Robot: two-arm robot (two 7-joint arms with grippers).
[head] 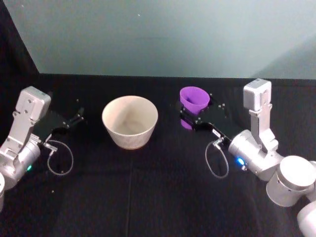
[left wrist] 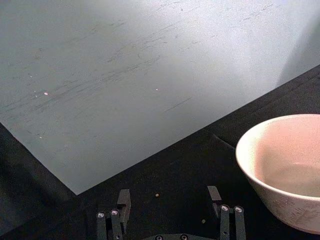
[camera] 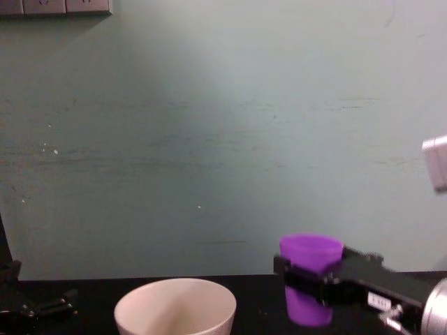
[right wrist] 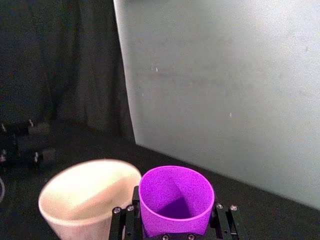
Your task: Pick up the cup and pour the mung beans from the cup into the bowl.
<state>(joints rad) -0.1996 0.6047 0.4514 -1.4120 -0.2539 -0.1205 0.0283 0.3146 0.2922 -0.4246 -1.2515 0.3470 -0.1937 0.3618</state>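
Now: purple cup (head: 194, 98) gripped beside the cream bowl (head: 130, 140).
At far left over the black table (head: 148, 197), the left gripper (left wrist: 170, 210) has its fingers spread wide, holding nothing. The bowl stands at centre, mouth up. Just right of it, not touching, the cup is upright between the fingers of the right gripper (right wrist: 175, 222), which are closed against its sides.

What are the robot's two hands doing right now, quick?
Left gripper: open, holding nothing, beside the bowl.
Right gripper: shut on the purple cup.
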